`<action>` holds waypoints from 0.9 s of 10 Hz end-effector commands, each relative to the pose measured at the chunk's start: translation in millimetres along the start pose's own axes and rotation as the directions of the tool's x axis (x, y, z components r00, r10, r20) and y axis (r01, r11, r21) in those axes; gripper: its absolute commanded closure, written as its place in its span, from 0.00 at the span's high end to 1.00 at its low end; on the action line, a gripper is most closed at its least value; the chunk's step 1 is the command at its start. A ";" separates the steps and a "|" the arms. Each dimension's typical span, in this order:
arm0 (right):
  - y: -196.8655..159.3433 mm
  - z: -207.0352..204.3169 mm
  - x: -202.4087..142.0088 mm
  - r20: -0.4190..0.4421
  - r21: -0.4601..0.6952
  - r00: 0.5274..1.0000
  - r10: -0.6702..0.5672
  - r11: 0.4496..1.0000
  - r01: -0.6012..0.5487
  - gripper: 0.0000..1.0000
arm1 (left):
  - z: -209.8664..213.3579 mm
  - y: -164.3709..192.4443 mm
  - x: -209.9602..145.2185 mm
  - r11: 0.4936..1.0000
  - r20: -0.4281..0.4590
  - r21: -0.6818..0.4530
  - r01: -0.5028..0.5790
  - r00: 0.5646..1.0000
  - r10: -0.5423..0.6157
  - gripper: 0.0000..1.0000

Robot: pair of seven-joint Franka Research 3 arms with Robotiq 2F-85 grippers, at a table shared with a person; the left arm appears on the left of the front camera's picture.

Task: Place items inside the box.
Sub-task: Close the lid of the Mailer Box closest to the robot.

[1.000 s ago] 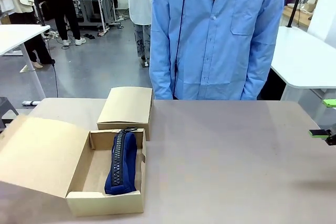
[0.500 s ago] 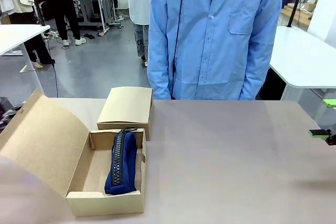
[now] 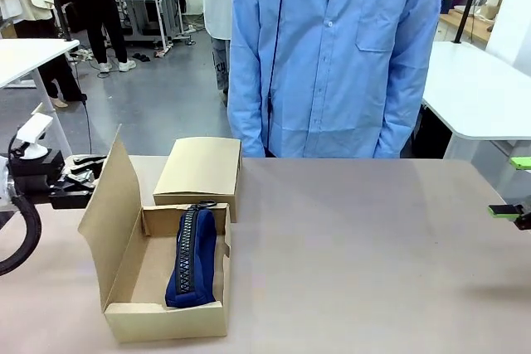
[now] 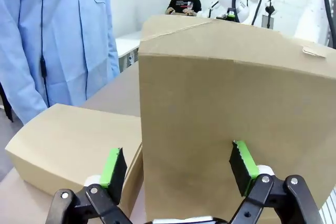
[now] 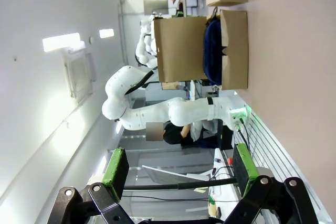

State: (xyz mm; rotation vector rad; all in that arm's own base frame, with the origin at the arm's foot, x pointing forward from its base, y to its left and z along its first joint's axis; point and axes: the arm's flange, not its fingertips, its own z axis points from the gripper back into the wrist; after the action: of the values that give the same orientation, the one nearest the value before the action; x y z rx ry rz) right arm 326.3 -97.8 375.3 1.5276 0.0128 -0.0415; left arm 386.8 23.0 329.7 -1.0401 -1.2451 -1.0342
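Note:
The box (image 3: 166, 318) sits at the front left of the table, its wide flap lid (image 3: 112, 221) standing nearly upright on the left side. A long navy pencil case (image 3: 192, 256) lies inside it. My left gripper (image 3: 90, 178) is right behind the flap's outer face, jaws open. In the left wrist view the flap (image 4: 231, 103) stands just in front of that gripper (image 4: 177, 163); whether it touches, I cannot tell. My right gripper (image 3: 512, 188) hangs open at the table's right edge. Its wrist view shows the gripper (image 5: 179, 165), the box (image 5: 233, 51) and the pencil case (image 5: 212, 51) far off.
A second, closed cardboard box (image 3: 202, 170) stands directly behind the open one, touching it; the left wrist view shows this closed box (image 4: 68, 140) too. A person in a blue shirt (image 3: 332, 55) stands at the far edge, arms at their sides. Bare tabletop (image 3: 365, 263) stretches across the middle and right.
The flap lid has swung up from lying flat on the left to nearly upright. My left arm has come into view behind it. The right gripper has not moved.

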 end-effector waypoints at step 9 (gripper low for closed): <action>4.3 2.1 -2.0 -0.015 -0.008 1.000 -0.013 1.000 0.013 1.00 | -69.5 -59.1 -9.7 0.992 0.120 -0.125 0.013 0.993 0.002 1.00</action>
State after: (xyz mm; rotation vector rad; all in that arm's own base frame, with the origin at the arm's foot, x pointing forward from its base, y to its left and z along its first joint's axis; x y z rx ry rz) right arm 326.3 -97.8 375.3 1.5276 0.0128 -0.0417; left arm 386.6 -30.6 320.9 -1.1918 -1.2982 -1.0956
